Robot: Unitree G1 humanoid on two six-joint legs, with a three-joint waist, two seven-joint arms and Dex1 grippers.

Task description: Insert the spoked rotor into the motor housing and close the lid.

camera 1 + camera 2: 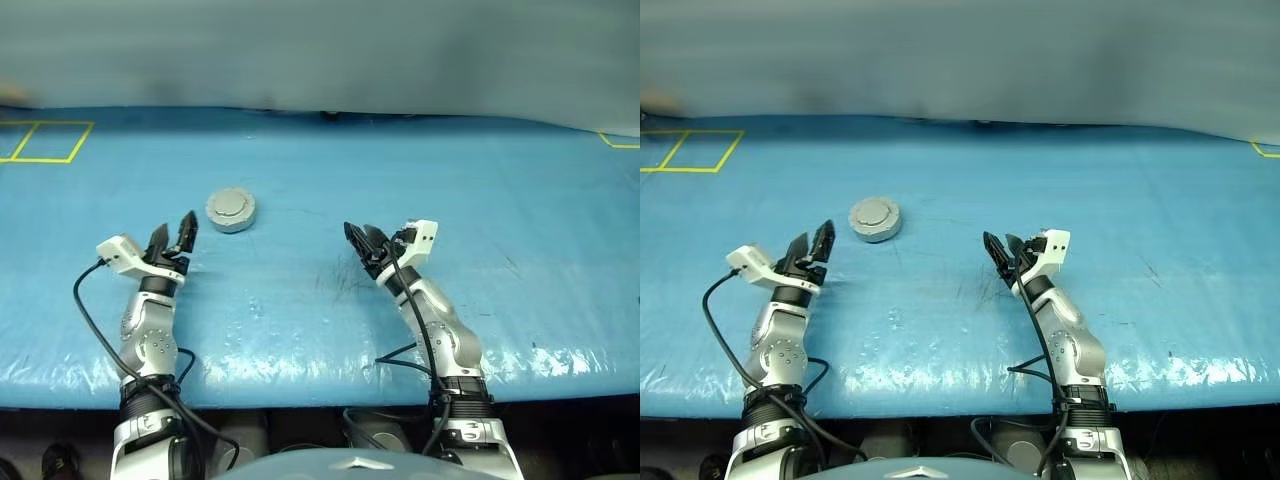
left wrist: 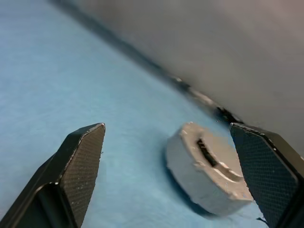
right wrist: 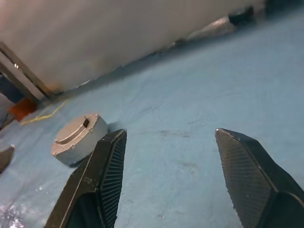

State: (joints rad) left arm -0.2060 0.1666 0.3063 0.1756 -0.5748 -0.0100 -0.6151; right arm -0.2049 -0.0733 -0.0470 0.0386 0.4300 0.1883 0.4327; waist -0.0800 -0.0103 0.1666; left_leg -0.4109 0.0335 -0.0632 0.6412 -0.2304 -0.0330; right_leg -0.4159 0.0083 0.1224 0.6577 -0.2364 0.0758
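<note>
A short round grey puck (image 1: 231,209) lies on the blue table (image 1: 480,200), left of centre. Its top is the lid (image 2: 216,161), plain grey face up, seated on the round body of the motor housing (image 3: 78,142), whose inside is hidden. The spoked rotor is hidden. My left gripper (image 1: 175,232) hovers just in front of the puck, a little to its left, open and empty. In the left wrist view the puck sits beyond the gap, near one finger (image 2: 266,166). My right gripper (image 1: 360,238) is open and empty, well to the right of the puck, pointing left towards it.
Yellow tape squares (image 1: 45,140) mark the far left of the table, and a yellow corner (image 1: 620,140) marks the far right. A grey wall (image 1: 320,50) runs along the back edge. Wet-looking wrinkles (image 1: 250,340) cover the sheet near the front edge.
</note>
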